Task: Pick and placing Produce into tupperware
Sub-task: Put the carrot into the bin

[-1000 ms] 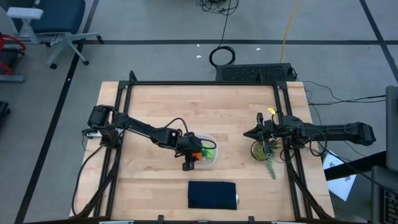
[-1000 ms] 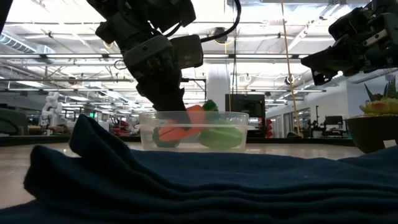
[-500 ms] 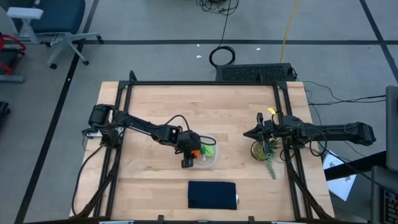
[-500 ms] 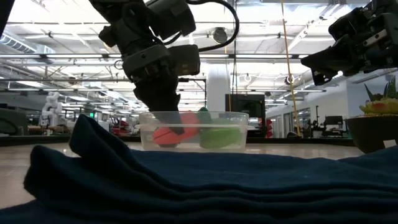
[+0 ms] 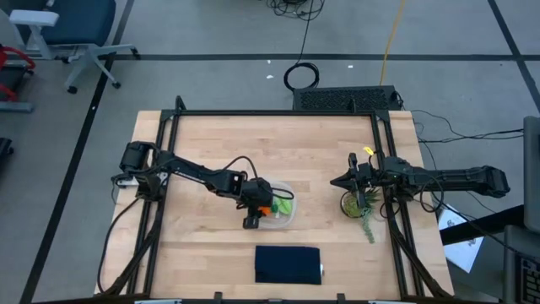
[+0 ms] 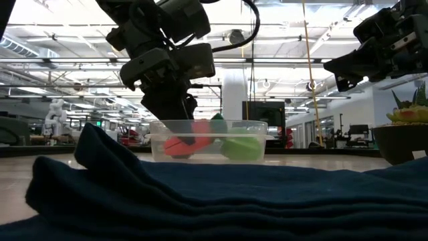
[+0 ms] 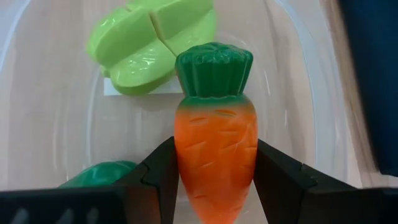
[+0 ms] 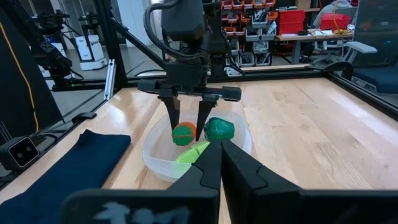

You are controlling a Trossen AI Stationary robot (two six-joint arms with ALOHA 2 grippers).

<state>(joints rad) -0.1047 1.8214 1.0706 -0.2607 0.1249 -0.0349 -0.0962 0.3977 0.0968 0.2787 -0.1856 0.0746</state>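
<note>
On the counter, the tupperware sits near the middle, with the navy cloth in front of it. The left gripper has been lowered into it over the last second, so the carrot now rests low inside, beside the leafy piece and the dark green piece. The fingers are still closed on its sides; placement appears nearly complete. The right gripper, fingers together, waits over the potted plant.
</note>
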